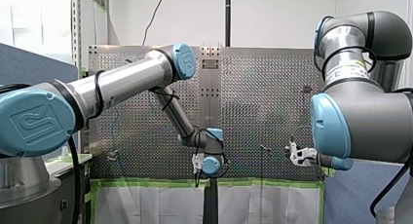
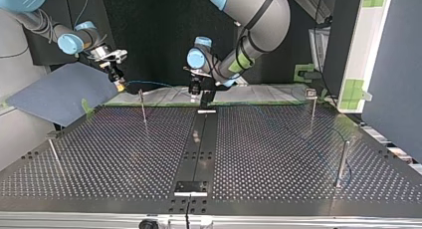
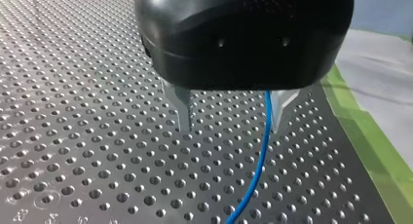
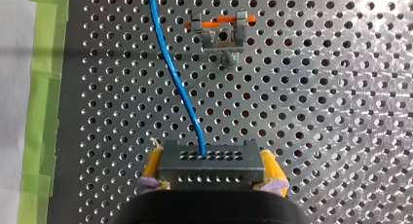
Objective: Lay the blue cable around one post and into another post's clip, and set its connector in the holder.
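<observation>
— Connector (image 4: 210,168): where is it held?
— It is clamped between the yellow pads (image 4: 155,160) of the right gripper (image 4: 212,158), above the perforated table (image 4: 316,136) and near the green tape (image 4: 44,112) laid along the table's edge.
— And the cable (image 4: 178,83)?
— It is seen leaving the holed face of the connector and running ahead of the gripper. It is passed just beside a clip (image 4: 221,34) crossed by an orange bar (image 4: 219,22), not through it.
— How is the left gripper (image 3: 231,129) found?
— Its two metal fingers (image 3: 182,109) are spread apart and nothing is gripped. The cable is threaded through the gap between them, nearer one finger than the other; whether that finger is touched cannot be told. The fingertips are held close over the table.
— What is shown in the top view?
— The right gripper is set at the view's left, past the table's far edge; the left gripper is placed near the middle of that edge. A blue span is strung between the two, close by the top of a post (image 2: 143,107). Beyond the left gripper the cable can be faintly traced across the table toward another post (image 2: 342,162) at the view's right; whether it is wound round that one cannot be told
</observation>
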Robot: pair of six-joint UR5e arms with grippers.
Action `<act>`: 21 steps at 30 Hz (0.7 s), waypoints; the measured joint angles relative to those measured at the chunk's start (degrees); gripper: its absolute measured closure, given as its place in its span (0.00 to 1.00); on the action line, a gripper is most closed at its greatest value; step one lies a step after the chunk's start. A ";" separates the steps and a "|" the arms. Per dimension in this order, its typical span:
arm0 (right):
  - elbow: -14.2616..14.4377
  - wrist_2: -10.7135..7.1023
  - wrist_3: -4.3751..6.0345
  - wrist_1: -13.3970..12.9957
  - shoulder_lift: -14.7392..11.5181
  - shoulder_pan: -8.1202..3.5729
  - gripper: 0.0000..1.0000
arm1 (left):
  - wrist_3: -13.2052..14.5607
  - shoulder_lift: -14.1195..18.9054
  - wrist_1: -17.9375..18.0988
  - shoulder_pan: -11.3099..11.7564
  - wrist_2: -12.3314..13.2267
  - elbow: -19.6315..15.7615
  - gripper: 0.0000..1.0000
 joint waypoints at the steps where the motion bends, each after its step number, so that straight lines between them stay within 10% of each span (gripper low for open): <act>1: 0.01 0.01 0.00 0.00 -0.01 0.00 1.00 | 0.27 0.00 -0.07 0.07 -0.15 0.00 0.15; 21: 0.04 0.02 0.00 0.06 -0.06 0.00 1.00 | 5.42 0.00 3.42 0.51 -0.44 0.00 0.12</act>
